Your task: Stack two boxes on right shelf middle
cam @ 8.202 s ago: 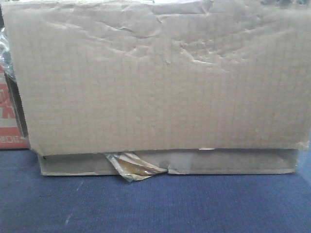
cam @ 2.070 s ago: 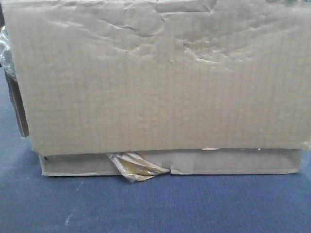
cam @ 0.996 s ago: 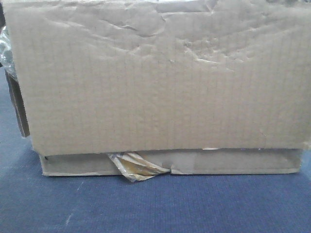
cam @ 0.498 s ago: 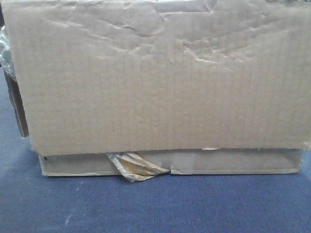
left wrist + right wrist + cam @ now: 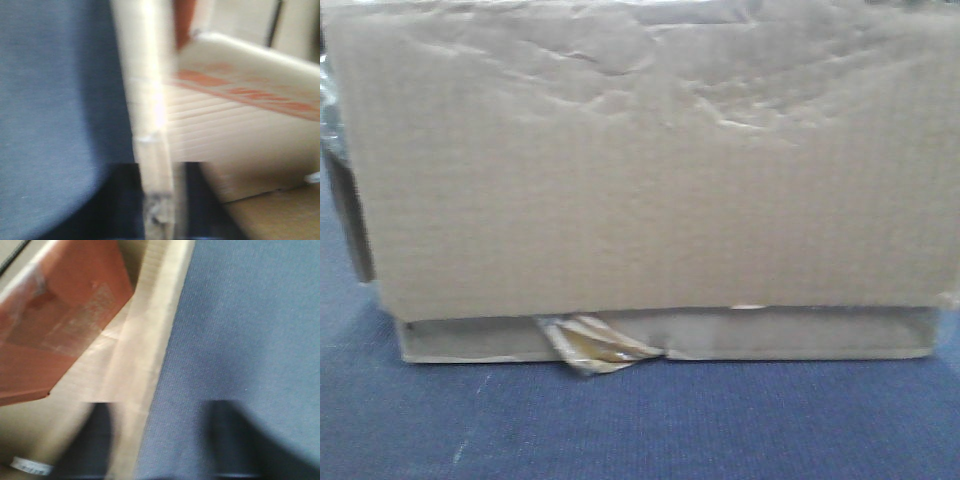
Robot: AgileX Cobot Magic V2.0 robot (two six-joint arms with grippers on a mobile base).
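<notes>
A big creased cardboard box [image 5: 650, 170] fills the front view and stands on a blue cloth [image 5: 640, 420]. My left gripper [image 5: 157, 210] straddles its upright side wall [image 5: 150, 100], with both dark fingers close against the wall. My right gripper [image 5: 160, 440] straddles the other side wall [image 5: 145, 340]; one finger is inside by the wall and the other is well apart over the cloth. A white box with orange print [image 5: 240, 115] and a red box [image 5: 60, 325] show inside the walls. The steel shelf is out of view.
Peeling clear tape [image 5: 600, 345] hangs from the box's bottom flap. A dark object with crinkled plastic [image 5: 345, 220] stands at the box's left edge. Blue cloth [image 5: 50, 100] lies outside both walls, also in the right wrist view [image 5: 250, 340].
The red-and-white box seen at the far left 8 s ago is gone from the front view. The cardboard box has shifted slightly left and now looks blurred.
</notes>
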